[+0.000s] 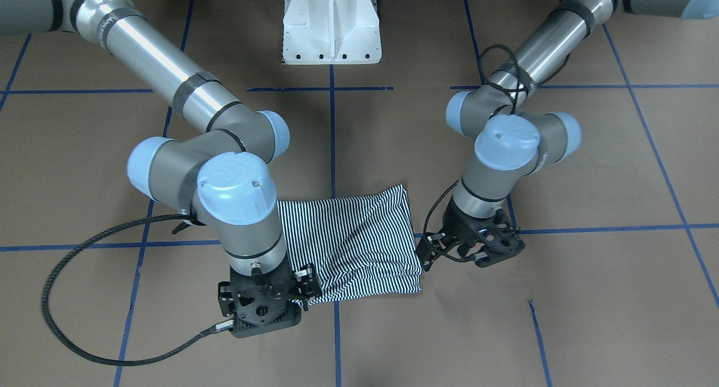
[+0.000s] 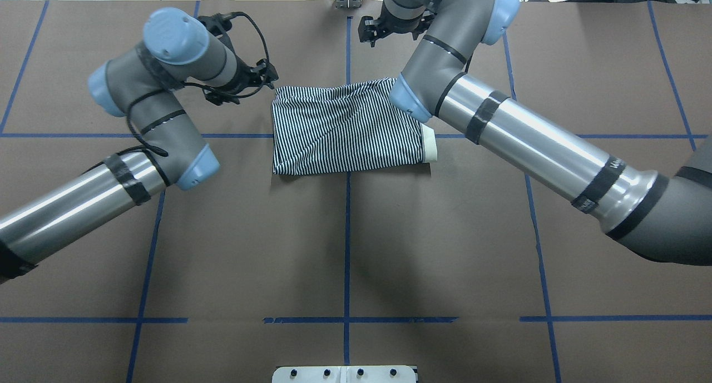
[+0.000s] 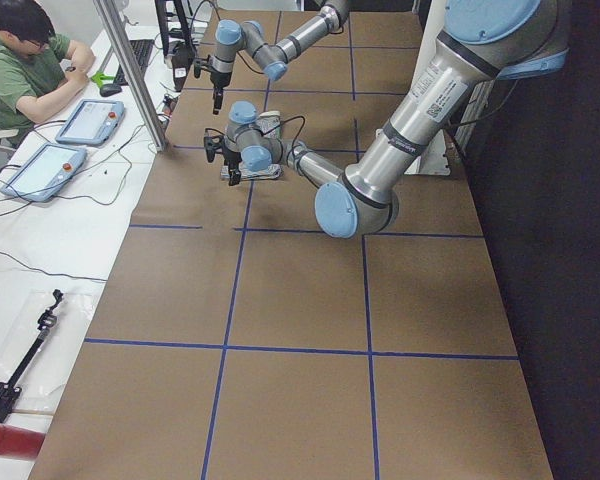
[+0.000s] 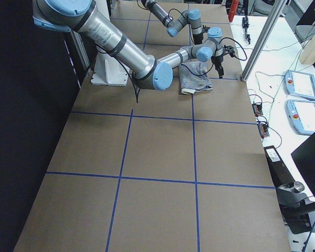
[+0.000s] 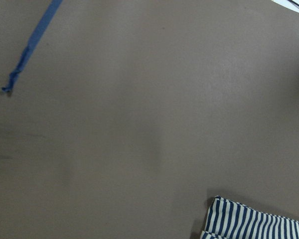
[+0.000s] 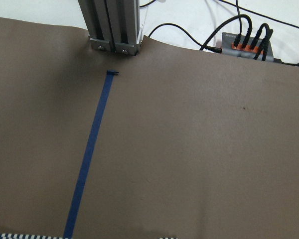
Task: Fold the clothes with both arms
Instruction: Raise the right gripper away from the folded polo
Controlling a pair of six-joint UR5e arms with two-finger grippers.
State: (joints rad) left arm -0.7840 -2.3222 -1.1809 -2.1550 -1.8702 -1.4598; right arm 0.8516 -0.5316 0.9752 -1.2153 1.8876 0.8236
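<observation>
1. Striped polo shirt (image 2: 345, 130) folded into a rumpled rectangle, cream collar (image 2: 429, 149) peeking out at one end.
2. Flat on table (image 2: 345, 249), between both grippers.
3. Just beside one shirt edge, left gripper (image 2: 261, 78): spread cannot be told.
4. At the opposite far corner, right gripper (image 2: 385, 30): likewise cannot be told.

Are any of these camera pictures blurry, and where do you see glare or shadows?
Left wrist view: soft all over, the blue tape smeared, stripes on the shirt readable. Front-facing view: a glare streak along the silver tube of the right arm. Overhead view: even light, faint soft shadows on the table. Both side views: one edge falls to black.
</observation>
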